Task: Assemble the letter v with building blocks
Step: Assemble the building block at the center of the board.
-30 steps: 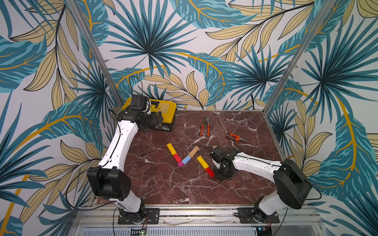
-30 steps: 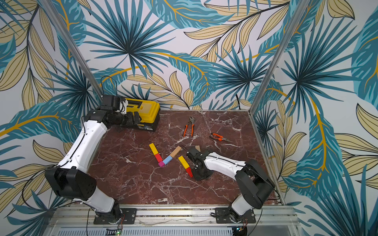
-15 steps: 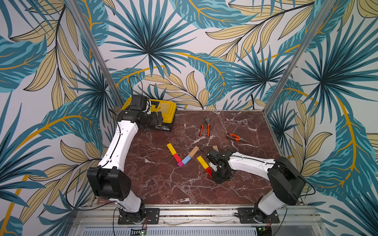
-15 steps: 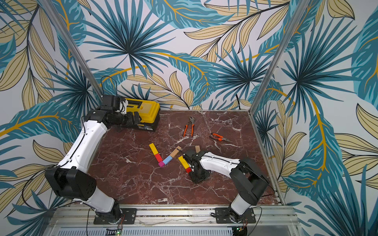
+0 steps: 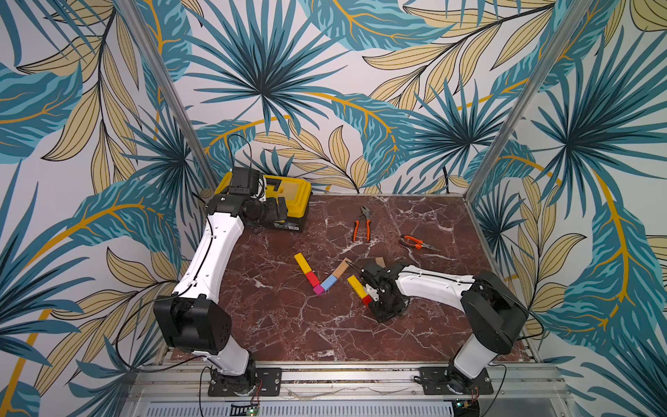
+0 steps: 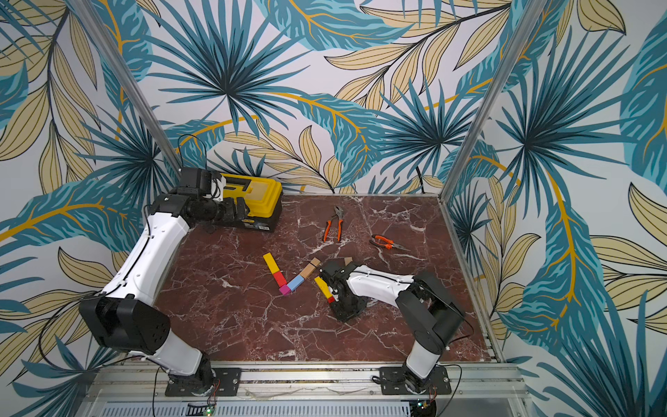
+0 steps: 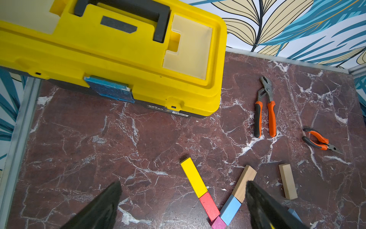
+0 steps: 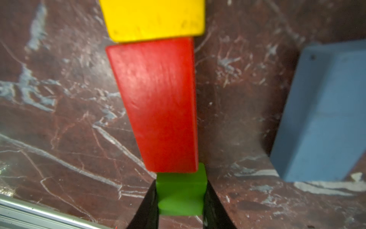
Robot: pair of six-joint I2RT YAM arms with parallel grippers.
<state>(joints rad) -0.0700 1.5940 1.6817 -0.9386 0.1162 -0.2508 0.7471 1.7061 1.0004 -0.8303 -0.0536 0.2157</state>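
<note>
We look down on a red-brown marble tabletop (image 5: 288, 325) closed in by palm-leaf wallpaper (image 5: 270, 72), with a yellow plastic toolbox (image 5: 288, 195) in its far left corner. Mid-table lies the five-block letter v (image 5: 319, 285). Just beside it, our right gripper (image 8: 180, 198) pinches a tiny green wooden cube (image 8: 181, 190) at the end of a short red block (image 8: 158, 103). Our left gripper (image 7: 183, 184) hangs spread wide near the toolbox.

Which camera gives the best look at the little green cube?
The right wrist view: the green cube sits close up between the fingers of the right tool, at the end of the red block. In both top views the right arm hides it. The left wrist view does not show it.
</note>
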